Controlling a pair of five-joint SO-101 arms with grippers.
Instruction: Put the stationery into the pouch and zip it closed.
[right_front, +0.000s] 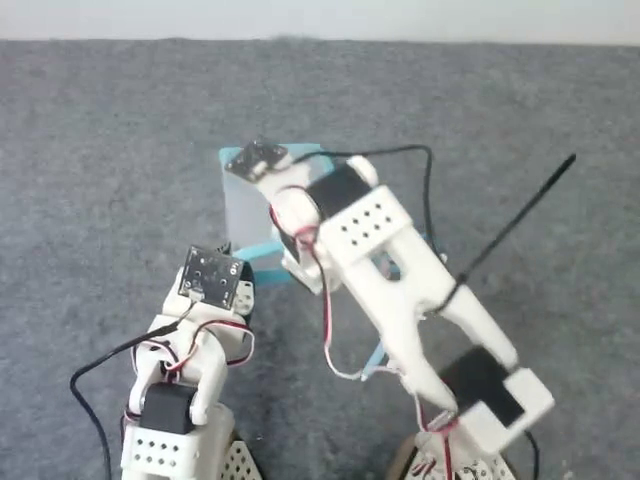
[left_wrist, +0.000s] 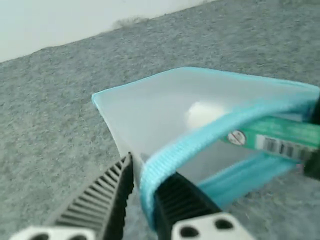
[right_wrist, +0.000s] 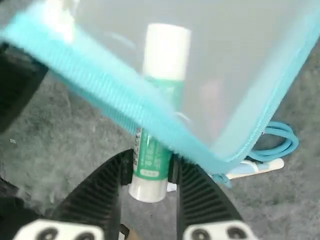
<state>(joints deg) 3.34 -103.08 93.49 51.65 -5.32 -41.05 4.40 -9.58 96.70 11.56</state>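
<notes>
Loading step here, zip not yet touched. The left pincer (left_wrist: 145, 172) is clamped narrow on the blue zip edge of the pouch (left_wrist: 165, 105), lifting that lip so the mouth gapes. The pouch sits around the middle of the grey tabletop (right_front: 100, 150), between the two arms. And there's the right pincer (right_wrist: 150, 167), closed on the bottom end of a green glue stick (right_wrist: 162, 60), whose white cap end is already inside the cloudy plastic! By my read the stick is about half in. The next move calls for a release to let the stick drop into the pouch, with the bottom end still outside the zip edge, with the left grip holding the mouth open. A blue cord loop (right_wrist: 282, 140) lies just beside the pouch's corner, next to a pale item I can't make out.
</notes>
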